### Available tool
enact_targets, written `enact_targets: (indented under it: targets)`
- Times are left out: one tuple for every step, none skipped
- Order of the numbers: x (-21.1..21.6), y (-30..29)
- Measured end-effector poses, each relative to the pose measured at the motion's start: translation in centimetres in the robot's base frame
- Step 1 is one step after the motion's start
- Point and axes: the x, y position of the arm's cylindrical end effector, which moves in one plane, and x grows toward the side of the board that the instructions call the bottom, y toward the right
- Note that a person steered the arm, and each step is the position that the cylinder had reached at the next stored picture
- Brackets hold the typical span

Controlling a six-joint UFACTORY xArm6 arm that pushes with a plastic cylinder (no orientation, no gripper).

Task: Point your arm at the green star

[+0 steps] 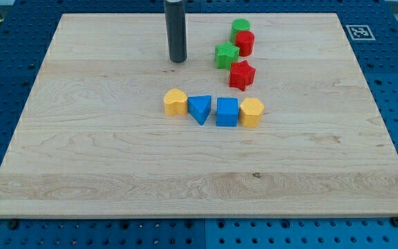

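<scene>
The green star (226, 55) lies on the wooden board near the view's top, right of centre. It touches a red cylinder (245, 43) at its upper right and a red star (241, 75) at its lower right. A green cylinder (240, 28) sits just above the red cylinder. My tip (178, 60) rests on the board to the left of the green star, about a block's width of bare wood between them. The dark rod rises straight up out of the view's top.
A row of blocks lies at the board's middle: a yellow heart-like block (175, 102), a blue triangle (200, 108), a blue cube (226, 111) and a yellow hexagon-like block (251, 112). The wooden board (81, 152) rests on a blue perforated table.
</scene>
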Motion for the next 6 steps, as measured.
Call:
enact_targets:
  targets:
    - [-0.7, 0.3]
    - [-0.7, 1.4]
    - [-0.7, 2.0]
    - [-0.7, 3.3]
    - [-0.7, 4.8]
    - [-0.7, 5.7]
